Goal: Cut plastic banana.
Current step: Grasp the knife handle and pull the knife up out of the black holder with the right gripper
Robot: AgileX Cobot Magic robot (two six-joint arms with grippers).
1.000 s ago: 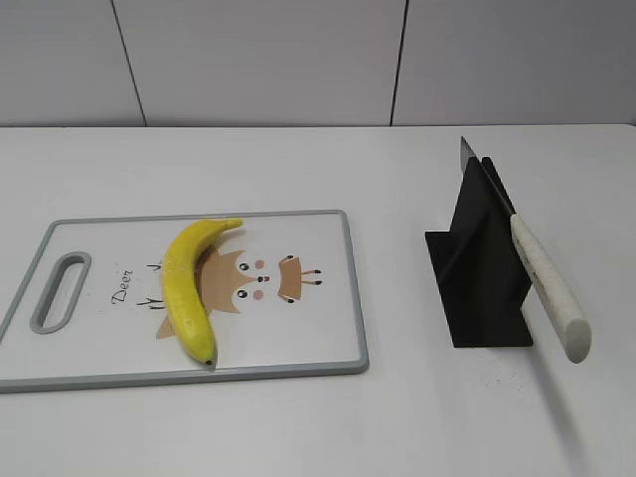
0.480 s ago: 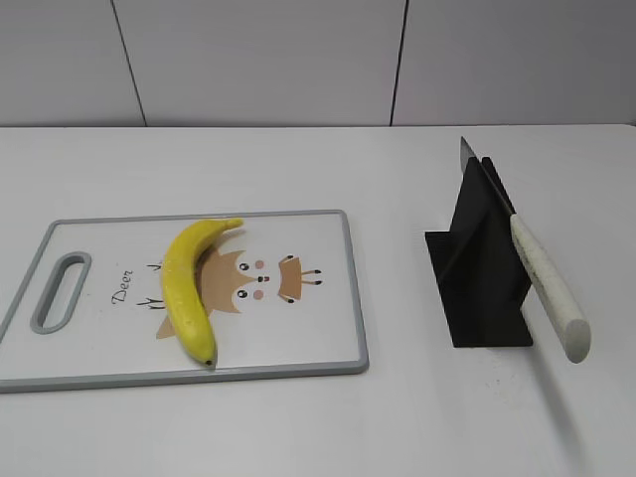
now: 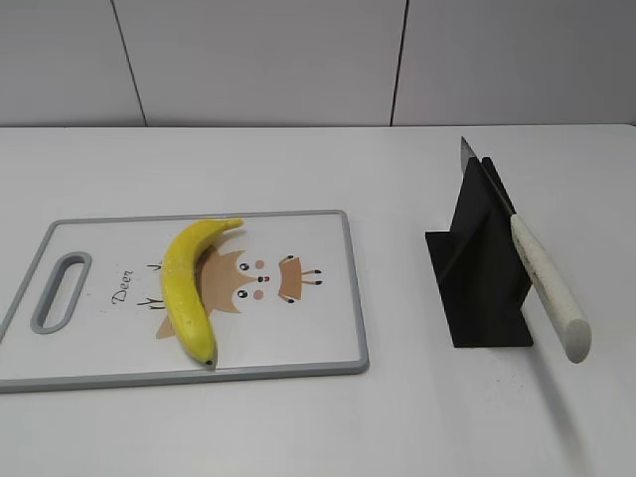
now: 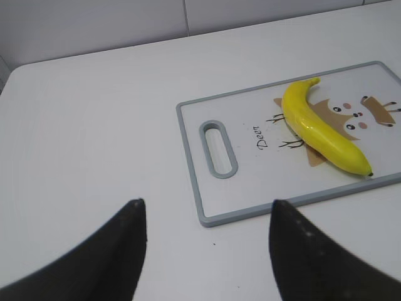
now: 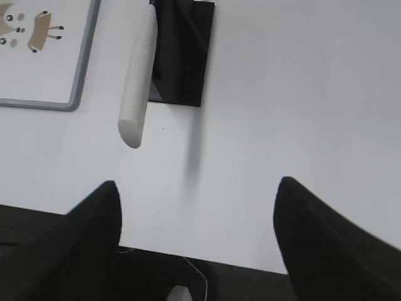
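**Exterior view: banana on board, knife in stand, both grippers empty**

Exterior view shows a white tabletop (image 3: pixel 298 427). Landmark: the white plastic cutting board (image 3: pixel 318 328) with grey rim, slot handle and deer cartoon, lying flat.

Largest to smallest:
- Cutting board, as above.
- Black angled knife stand (image 3: pixel 477 283), well apart from the board on the side opposite the slot handle.
- Knife with off-white handle (image 3: pixel 547 288), blade slotted in the stand, handle sloping out past the stand's far side from the board and hanging free.
- Glossy yellow plastic banana (image 3: pixel 187 288), whole and uncut, lying on the board between the slot handle and the deer face, over the deer's antlers; dark tip close to the board's near rim.

Grippers (wrist views only; neither appears in the exterior view):
- Left gripper (image 4: pixel 207 241): fingers spread wide, nothing between them, off the board beyond its near slot-handle corner.
- Right gripper (image 5: pixel 197 216): fingers spread wide, empty, away from the knife handle's butt end.

Judgement: cutting not yet begun; the knife must be fetched first.

Risks:
- The smooth round handle could twist in a loose grip.
- A skewed pull could tip the light stand.
- The glossy curved banana could roll or skid under the blade unless steadied.
- A cut near the dark tip could push it off the board.
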